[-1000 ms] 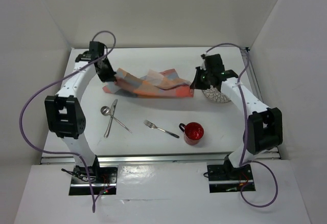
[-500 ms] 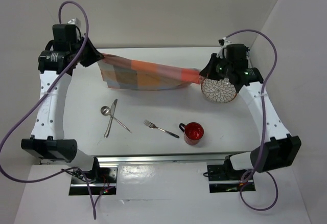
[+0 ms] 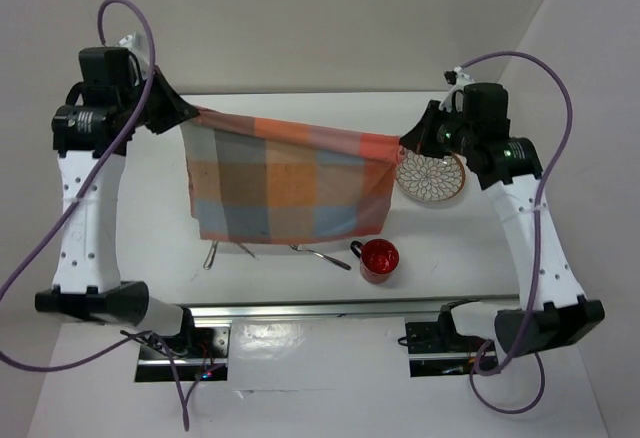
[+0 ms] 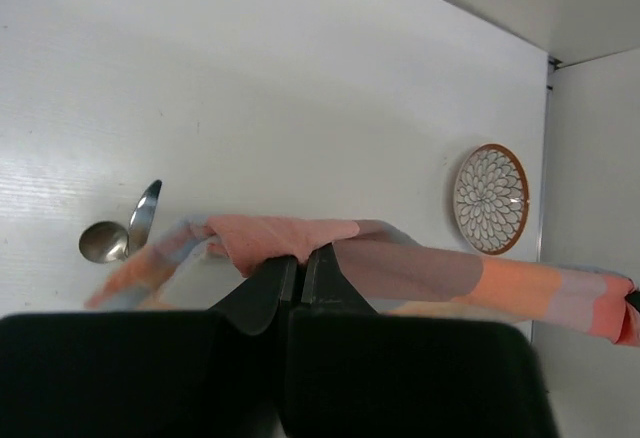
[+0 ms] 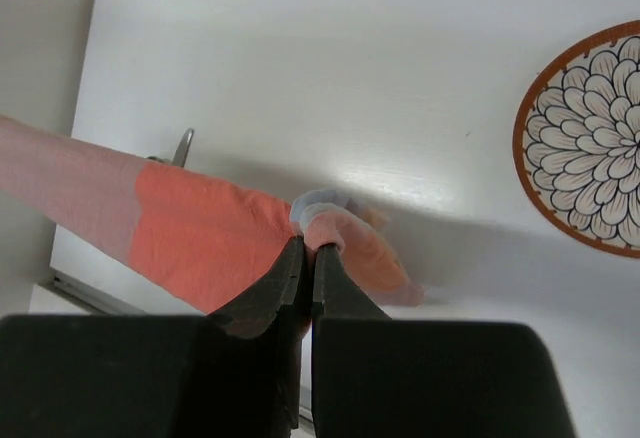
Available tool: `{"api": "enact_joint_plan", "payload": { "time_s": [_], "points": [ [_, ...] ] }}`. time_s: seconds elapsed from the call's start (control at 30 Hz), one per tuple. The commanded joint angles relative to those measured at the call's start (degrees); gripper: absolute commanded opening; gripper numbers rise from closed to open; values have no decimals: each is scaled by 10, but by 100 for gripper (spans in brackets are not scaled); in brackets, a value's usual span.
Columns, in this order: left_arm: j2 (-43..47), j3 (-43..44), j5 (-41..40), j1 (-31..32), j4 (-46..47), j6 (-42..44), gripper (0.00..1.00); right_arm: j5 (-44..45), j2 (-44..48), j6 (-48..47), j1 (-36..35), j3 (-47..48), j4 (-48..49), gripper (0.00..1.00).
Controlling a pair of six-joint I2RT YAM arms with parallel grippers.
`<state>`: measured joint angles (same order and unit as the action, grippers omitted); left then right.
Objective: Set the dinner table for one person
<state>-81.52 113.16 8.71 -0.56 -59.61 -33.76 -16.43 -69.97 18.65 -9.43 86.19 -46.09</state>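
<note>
Placemat [image 3: 285, 193] taut left-right, hanging above table [image 3: 450, 243]

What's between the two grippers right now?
The checked placemat hangs spread between left gripper and right gripper, each pinching a corner, in the top view.

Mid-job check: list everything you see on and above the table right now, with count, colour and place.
dinner table: 1, white, under everything.
placemat: 1, orange, blue and grey checks, held in the air between both grippers, hanging over the table's middle.
plate: 1, white flower pattern with orange-brown rim, far right, flat on the table.
mug: 1, red, near edge, right of centre.
spoon: 1, silver, left of centre, under the cloth.
knife: 1, silver, next to the spoon.
utensil handle: 1, silver, shows below the cloth, left of the mug.
left gripper: 1, black, shut on the placemat's top left corner.
right gripper: 1, black, shut on its top right corner.
</note>
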Motion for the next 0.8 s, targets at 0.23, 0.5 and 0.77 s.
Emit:
{"api": "enact_joint_plan", "payload": {
  "time_s": [0.23,0.5,0.77],
  "points": [
    [-389,196,-26,-21,70,11,40,-36,-378,31,50,147,165,46],
    [-399,111,-67,-16,119,23,91,3,-483,23,28,223,146,74],
    [-339,-45,-72,1,141,43,0,44,-368,17,-36,2,218,14]
  ]
}}
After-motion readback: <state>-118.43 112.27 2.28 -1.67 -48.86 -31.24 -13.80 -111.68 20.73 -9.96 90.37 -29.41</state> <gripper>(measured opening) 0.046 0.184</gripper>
